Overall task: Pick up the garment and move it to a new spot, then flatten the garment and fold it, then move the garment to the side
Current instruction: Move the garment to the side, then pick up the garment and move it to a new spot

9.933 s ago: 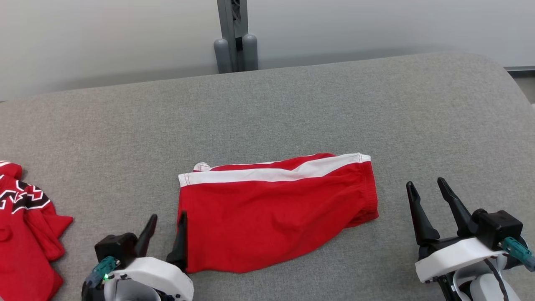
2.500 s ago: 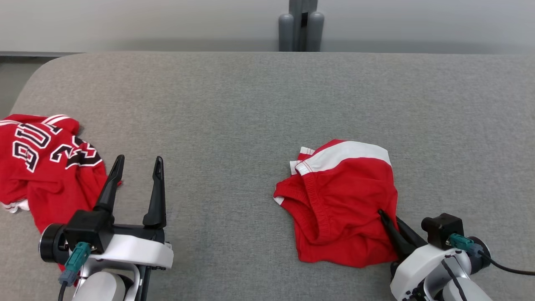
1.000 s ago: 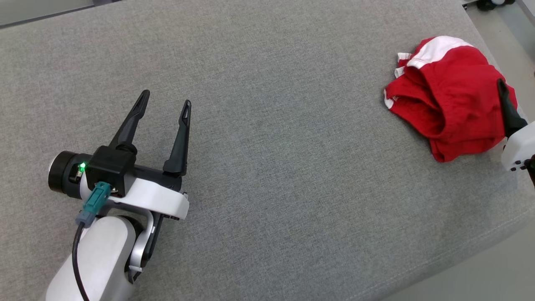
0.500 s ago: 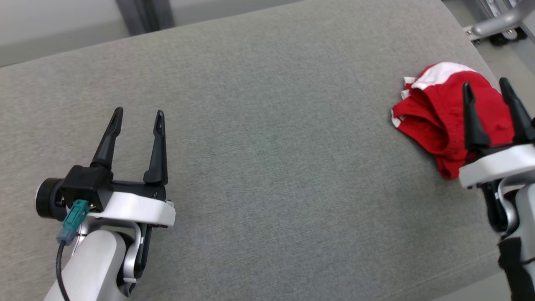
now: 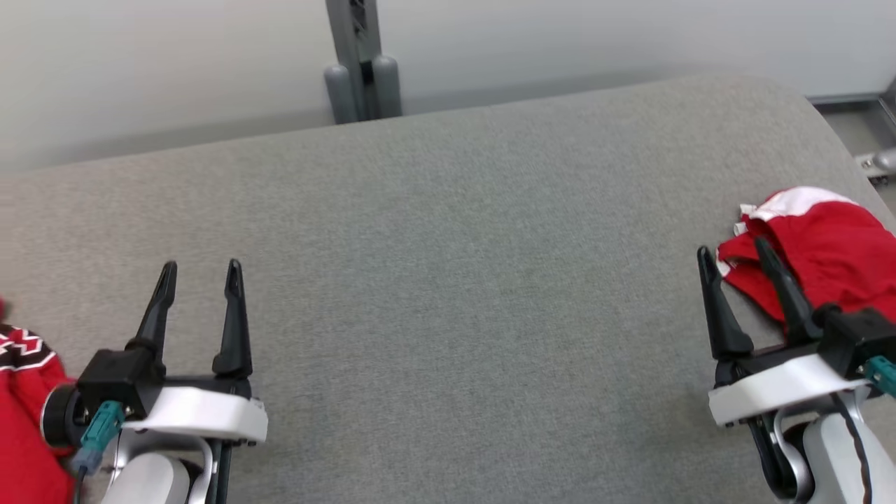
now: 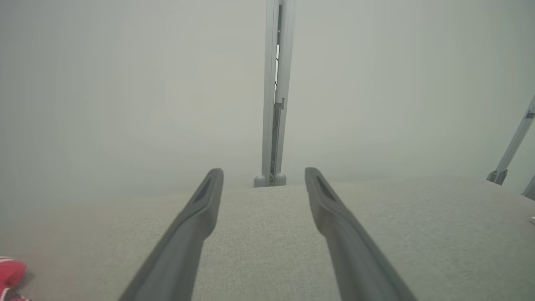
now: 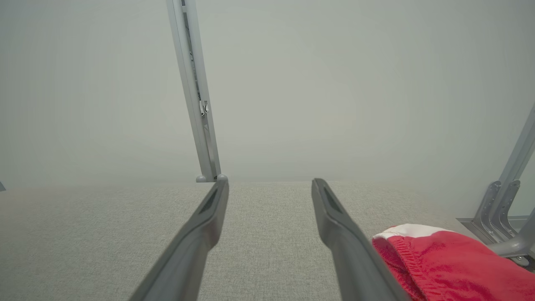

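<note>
Left fingers (image 5: 232, 315) and right fingers (image 5: 714, 301) spread empty above grey padded surface (image 5: 455, 280), pale wall (image 5: 175, 63) behind.

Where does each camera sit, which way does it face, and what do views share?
Head view: on the head, looking down at the grey cushion; open left pincer and right pincer at the bottom corners.
Left wrist view: on the left wrist, looking along its pincer over the cushion toward a grey post.
Right wrist view: on the right wrist, likewise along its pincer; red shorts lower right.
Shared: all show the post; head and right wrist views share the shorts.
</note>
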{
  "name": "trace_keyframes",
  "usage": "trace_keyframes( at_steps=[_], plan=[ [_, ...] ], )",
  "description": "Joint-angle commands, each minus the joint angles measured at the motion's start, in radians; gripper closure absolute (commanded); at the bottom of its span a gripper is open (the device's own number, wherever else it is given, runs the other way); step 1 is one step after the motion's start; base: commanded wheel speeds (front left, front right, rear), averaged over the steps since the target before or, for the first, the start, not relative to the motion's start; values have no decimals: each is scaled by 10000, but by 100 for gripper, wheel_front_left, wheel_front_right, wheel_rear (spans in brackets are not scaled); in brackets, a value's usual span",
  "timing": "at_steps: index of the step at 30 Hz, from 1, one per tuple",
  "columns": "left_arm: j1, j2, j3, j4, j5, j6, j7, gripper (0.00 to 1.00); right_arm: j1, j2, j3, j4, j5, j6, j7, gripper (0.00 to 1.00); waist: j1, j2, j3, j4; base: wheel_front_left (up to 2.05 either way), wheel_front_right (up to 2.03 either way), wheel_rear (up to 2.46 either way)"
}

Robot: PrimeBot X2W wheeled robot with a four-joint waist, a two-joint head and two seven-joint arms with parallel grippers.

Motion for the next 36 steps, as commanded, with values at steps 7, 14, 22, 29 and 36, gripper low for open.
trace_keyframes(
  at_steps=[7,14,22,29,36],
  plan=[
    [1045,187,53,38,-200,-159,-55,0,1225,191,-280,-385,-258,-6,438,0,0,0,-1269,632,0,0,0],
    [1630,270,58,-3,-375,-226,-51,0,2067,444,-649,-864,-401,-6,959,0,0,0,-1676,635,0,0,0],
    [1869,378,7,-3,-451,-195,72,0,2448,635,-752,-1336,-531,-6,1222,0,0,0,-1821,598,0,0,0],
    [1908,441,-43,-63,-456,-150,162,0,2463,666,-744,-1376,-526,-6,1244,0,0,0,-1825,627,0,0,0],
    [1886,435,-109,-109,-470,-115,201,0,2502,694,-756,-1344,-460,-6,1224,0,0,0,-1824,628,0,0,0]
  ],
)
